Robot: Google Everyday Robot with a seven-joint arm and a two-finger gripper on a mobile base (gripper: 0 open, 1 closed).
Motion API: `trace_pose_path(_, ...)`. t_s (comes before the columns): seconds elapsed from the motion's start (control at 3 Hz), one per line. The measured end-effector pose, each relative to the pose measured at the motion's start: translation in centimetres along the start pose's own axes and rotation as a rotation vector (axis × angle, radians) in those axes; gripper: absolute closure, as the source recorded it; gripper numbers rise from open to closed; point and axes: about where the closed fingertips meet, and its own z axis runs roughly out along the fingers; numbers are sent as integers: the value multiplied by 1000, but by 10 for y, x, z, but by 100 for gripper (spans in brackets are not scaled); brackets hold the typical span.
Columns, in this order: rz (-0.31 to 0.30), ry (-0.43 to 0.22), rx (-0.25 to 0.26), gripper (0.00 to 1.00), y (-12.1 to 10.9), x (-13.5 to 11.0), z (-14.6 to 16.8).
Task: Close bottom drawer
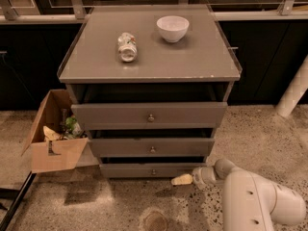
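The grey cabinet has three drawers. The bottom drawer is the slim lowest front with a small round knob; it stands slightly out from the cabinet. My gripper is low at the floor, just in front of the bottom drawer's right end, its pale fingertip close to the drawer front. The white arm reaches in from the lower right. The middle drawer and the top drawer also stand a little open.
A white bowl and a tipped can lie on the cabinet top. An open cardboard box with rubbish stands on the floor at the left. A white post rises at the right. Speckled floor lies in front.
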Motion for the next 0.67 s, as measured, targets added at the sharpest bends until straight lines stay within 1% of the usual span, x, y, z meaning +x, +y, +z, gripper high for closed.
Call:
trace_pose_path(0.33,64,24,-9,0,-8,37,-6)
trace_pose_path(0.67,64,24,-9,0,-8,37,-6)
